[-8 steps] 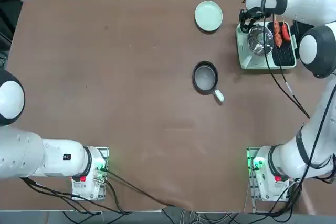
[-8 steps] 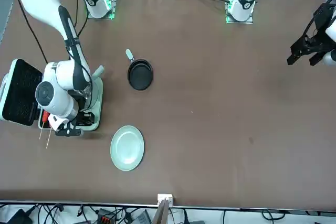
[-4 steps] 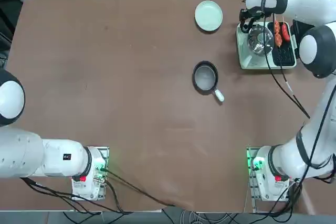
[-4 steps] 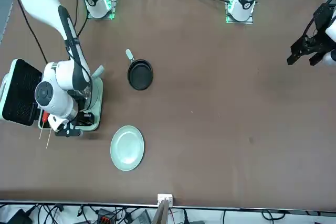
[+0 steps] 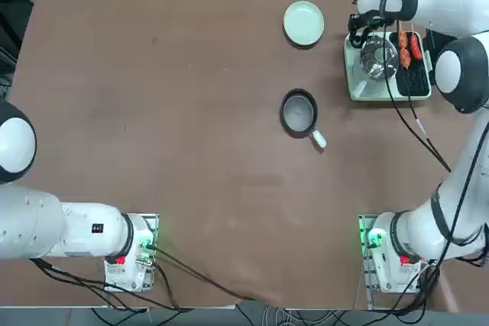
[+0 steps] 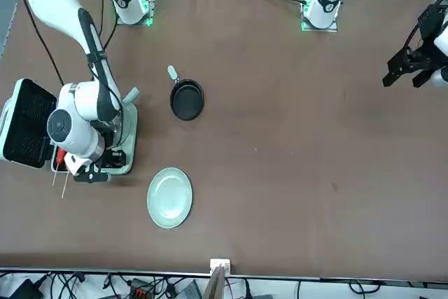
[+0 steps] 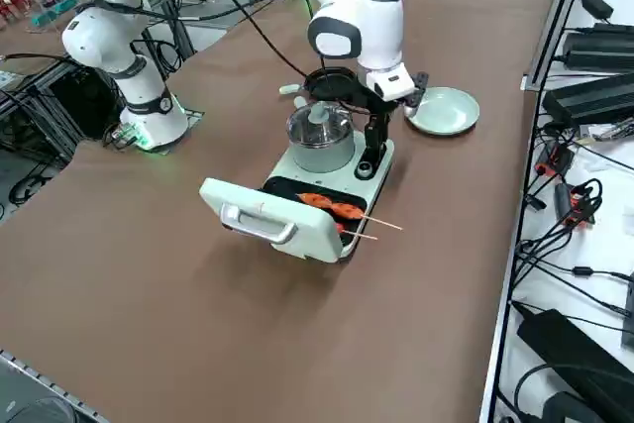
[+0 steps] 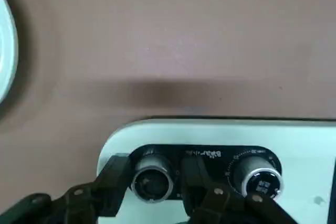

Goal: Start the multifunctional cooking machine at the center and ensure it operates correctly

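Note:
The multifunctional cooking machine (image 5: 384,90) stands at the table's far right, pale mint green, with its glass-lidded pot (image 7: 319,132) and a black grill plate holding skewered sausages (image 7: 332,207). Its hinged lid (image 7: 267,220) lies open. My right gripper (image 5: 357,36) reaches down at the machine's far end, over the black control panel. In the wrist view the two black fingers (image 8: 113,182) stand part open on either side of one silver-faced knob (image 8: 152,179), not closed on it. A second knob (image 8: 261,179) sits free beside it.
A small black frying pan (image 5: 299,112) with a pale handle lies mid-table, left of the machine. A round pale green plate (image 5: 303,22) sits near the far edge, close to the gripper. Cables and equipment (image 7: 584,96) line the floor past the table's far side.

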### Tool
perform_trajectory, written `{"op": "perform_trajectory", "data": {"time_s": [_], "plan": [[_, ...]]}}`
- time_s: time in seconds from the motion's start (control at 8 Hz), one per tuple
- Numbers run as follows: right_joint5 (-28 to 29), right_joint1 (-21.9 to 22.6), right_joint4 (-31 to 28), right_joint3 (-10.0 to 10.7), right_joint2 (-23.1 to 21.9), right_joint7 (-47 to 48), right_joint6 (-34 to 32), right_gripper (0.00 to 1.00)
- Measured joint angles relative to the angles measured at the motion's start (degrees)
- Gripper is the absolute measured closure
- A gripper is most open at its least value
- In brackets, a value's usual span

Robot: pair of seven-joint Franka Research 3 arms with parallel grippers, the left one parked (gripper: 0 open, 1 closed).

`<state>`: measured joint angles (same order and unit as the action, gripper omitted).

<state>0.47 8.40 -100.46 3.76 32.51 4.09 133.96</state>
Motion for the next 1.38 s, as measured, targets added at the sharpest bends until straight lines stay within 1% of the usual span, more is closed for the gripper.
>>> {"op": "perform_trajectory", "data": {"time_s": [0.25,0.5,0.62,1.12,1.38], "plan": [[0.02,0.02,0.02,-0.01,0.34,0.00,0.00,0.41],[0.21,0.06,0.16,-0.12,0.30,-0.01,-0.02,0.49],[0.23,0.06,0.20,-0.12,0.25,-0.02,-0.16,0.57],[0.22,0.07,0.46,-0.13,0.34,-0.59,-0.59,0.57],[0.13,0.10,1.05,-0.15,0.60,-5.62,-1.43,0.57]]}}
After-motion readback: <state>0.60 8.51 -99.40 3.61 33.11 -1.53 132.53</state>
